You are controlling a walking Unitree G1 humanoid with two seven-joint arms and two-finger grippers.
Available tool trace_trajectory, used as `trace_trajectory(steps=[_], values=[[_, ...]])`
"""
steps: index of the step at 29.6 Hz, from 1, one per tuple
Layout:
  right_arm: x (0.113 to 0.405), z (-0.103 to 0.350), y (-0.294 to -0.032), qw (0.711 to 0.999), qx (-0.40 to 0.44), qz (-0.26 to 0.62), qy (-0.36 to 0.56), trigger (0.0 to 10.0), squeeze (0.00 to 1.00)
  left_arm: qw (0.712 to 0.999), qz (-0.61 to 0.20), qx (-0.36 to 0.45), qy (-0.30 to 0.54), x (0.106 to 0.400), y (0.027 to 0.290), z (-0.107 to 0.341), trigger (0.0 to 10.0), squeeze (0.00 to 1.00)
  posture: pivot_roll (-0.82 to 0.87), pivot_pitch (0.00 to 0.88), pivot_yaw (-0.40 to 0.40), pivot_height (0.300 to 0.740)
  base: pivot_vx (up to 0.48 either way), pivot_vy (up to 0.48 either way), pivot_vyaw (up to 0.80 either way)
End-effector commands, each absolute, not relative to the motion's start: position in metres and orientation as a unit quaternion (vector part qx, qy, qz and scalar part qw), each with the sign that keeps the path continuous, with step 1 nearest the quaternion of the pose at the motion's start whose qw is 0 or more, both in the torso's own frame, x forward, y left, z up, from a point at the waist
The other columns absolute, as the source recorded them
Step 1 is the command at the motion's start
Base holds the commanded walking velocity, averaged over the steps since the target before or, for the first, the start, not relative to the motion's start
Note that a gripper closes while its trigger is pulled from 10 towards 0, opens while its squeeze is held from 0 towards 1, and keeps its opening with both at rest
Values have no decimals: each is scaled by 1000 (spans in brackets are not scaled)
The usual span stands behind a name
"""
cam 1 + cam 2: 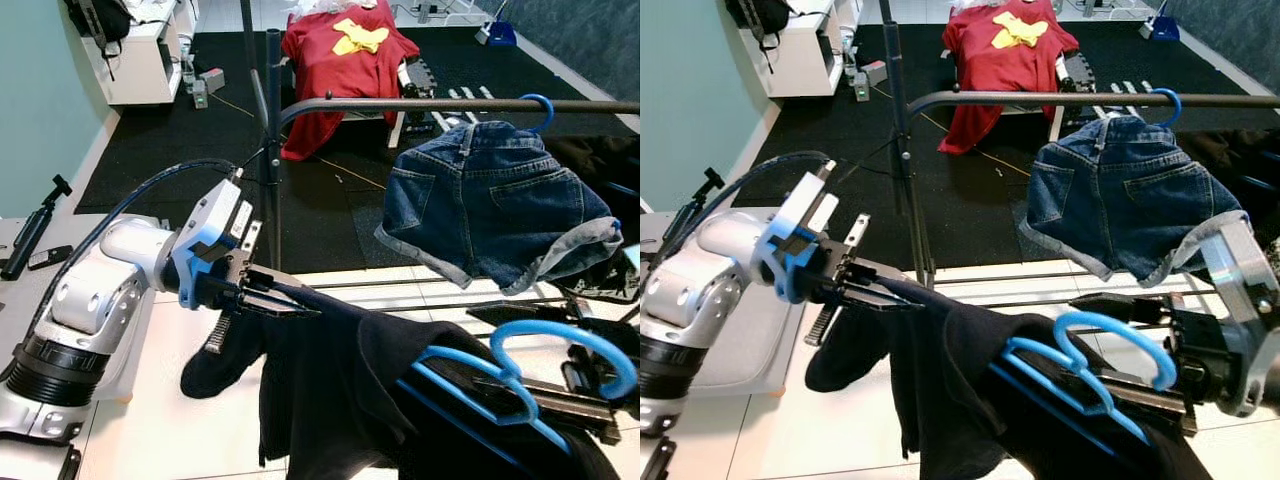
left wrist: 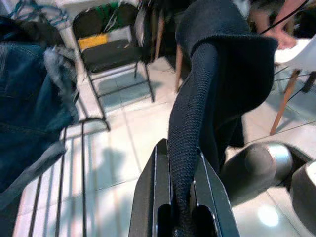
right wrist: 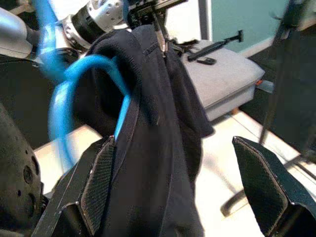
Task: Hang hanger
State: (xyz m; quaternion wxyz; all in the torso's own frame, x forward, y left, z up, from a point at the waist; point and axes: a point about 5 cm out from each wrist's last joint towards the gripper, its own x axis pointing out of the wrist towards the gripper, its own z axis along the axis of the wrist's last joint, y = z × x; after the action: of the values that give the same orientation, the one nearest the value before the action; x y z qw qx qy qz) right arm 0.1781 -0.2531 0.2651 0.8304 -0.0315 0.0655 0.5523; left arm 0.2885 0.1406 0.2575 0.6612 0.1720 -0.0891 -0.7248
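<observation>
A black garment (image 1: 330,380) on a blue hanger (image 1: 1090,365) is pinched by the left hand (image 1: 285,298); the spread right hand (image 1: 1170,345) supports it, the rail (image 1: 450,104) not yet reached.

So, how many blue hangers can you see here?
More than 2. One blue hanger hangs on the rail and carries the denim shorts. Another blue hanger lies in the black garment. More show beyond these two.
</observation>
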Motion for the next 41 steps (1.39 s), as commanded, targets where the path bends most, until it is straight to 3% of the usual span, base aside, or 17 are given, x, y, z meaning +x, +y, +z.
trace_trajectory(steps=[1, 5, 8, 10, 14, 24, 31, 41], values=[[175, 271, -258, 832, -38, 549, 64, 10000, 0, 674, -709, 185, -90, 293, 151, 262, 10000, 0, -96, 138, 3, 740, 0, 0, 0], [165, 281, -264, 837, -39, 544, 49, 10000, 0, 696, -688, 195, -66, 300, 165, 255, 10000, 0, -104, 133, 12, 740, 0, 0, 0], [165, 281, -264, 837, -39, 544, 49, 10000, 0, 696, -688, 195, -66, 300, 165, 255, 10000, 0, -104, 133, 12, 740, 0, 0, 0], [159, 295, -253, 819, -34, 572, 13, 10000, 0, 708, -676, 199, -52, 304, 171, 248, 10000, 0, -106, 135, 15, 740, 0, 0, 0], [157, 295, -246, 812, -39, 583, 15, 10000, 0, 710, -674, 196, -51, 304, 171, 247, 10000, 0, -109, 136, 13, 740, 0, 0, 0], [172, 270, -238, 815, -46, 575, 50, 10000, 0, 676, -712, 172, -83, 294, 156, 253, 10000, 0, -102, 140, 10, 740, 0, 0, 0], [171, 273, -248, 832, -42, 551, 49, 10000, 0, 677, -710, 168, -94, 293, 169, 264, 10000, 0, -101, 144, 8, 740, 0, 0, 0], [175, 248, -238, 825, -53, 554, 101, 10000, 0, 659, -728, 161, -96, 283, 169, 268, 10000, 0, -103, 147, 5, 740, 0, 0, 0]])
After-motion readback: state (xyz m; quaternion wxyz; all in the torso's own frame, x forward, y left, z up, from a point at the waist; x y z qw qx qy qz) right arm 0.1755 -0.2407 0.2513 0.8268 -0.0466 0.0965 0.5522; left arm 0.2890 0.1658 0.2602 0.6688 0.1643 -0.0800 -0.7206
